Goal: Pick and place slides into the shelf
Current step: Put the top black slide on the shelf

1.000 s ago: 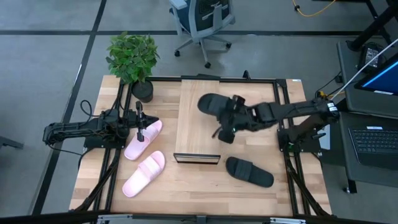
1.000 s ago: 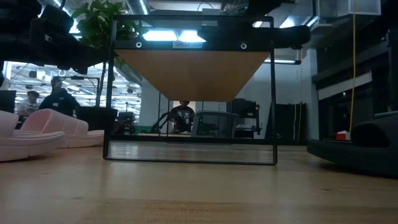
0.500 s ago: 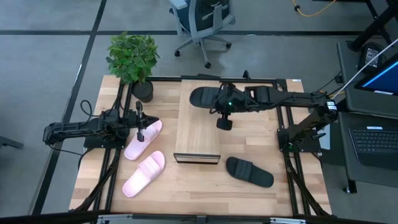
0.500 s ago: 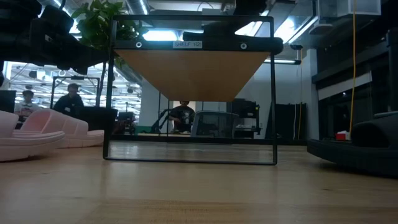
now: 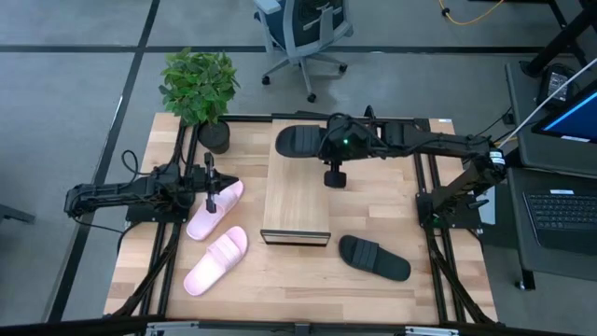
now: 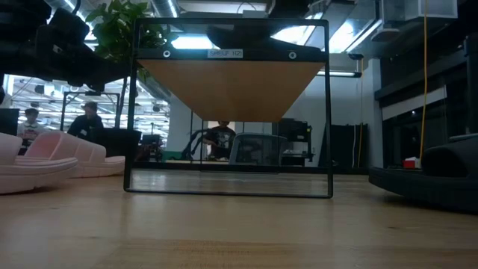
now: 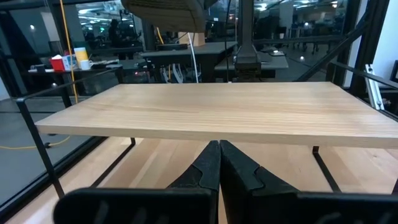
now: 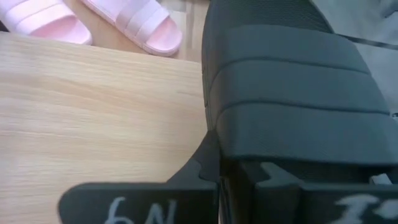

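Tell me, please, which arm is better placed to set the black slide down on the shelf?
The right: its gripper already holds a black slide over the far end of the shelf. The left gripper is shut beside the pink slides.

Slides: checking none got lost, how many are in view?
4. One black slide in the right gripper over the shelf's far end, one black on the table, two pink left of the shelf.
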